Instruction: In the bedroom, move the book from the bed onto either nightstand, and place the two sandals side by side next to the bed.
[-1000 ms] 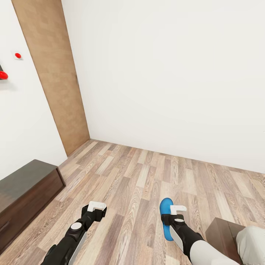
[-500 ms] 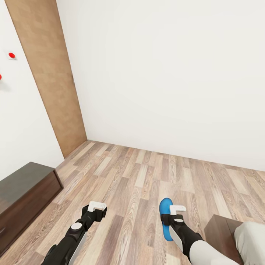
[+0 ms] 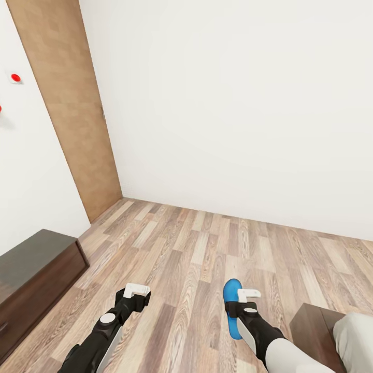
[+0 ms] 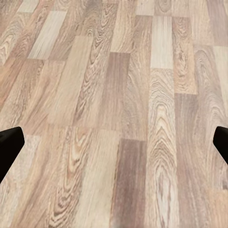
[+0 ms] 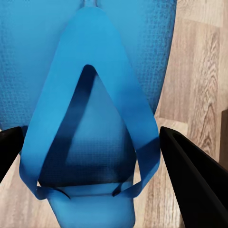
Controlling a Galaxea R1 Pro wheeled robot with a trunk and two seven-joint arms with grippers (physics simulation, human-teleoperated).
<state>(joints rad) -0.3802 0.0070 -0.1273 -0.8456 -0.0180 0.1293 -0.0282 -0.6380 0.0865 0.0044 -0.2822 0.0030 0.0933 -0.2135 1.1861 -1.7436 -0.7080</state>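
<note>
One bright blue sandal (image 3: 231, 290) hangs just above the wood-plank floor at the lower middle of the head view, lengthwise away from me. My right gripper (image 3: 246, 296) is shut on it. In the right wrist view the sandal (image 5: 71, 38) looms close, and the gripper (image 5: 90, 156) has its black fingers (image 5: 190, 175) pressed against both sides of the thong strap. My left gripper (image 3: 137, 290) is held low over the floor to the left, open with nothing in it (image 4: 114, 142). The book, the other sandal and the nightstand are out of view.
A long low dark brown cabinet (image 3: 36, 269) stands along the left wall, with a tall wooden panel (image 3: 72, 114) behind it. A dark brown wooden corner (image 3: 313, 326) carrying a pale grey mass, seemingly the bed, sits at the lower right. The white wall lies ahead beyond the floor (image 3: 207, 243).
The whole view has shifted a little, so the camera moved. Both grippers keep their pose, and the sandal stays in the right one.
</note>
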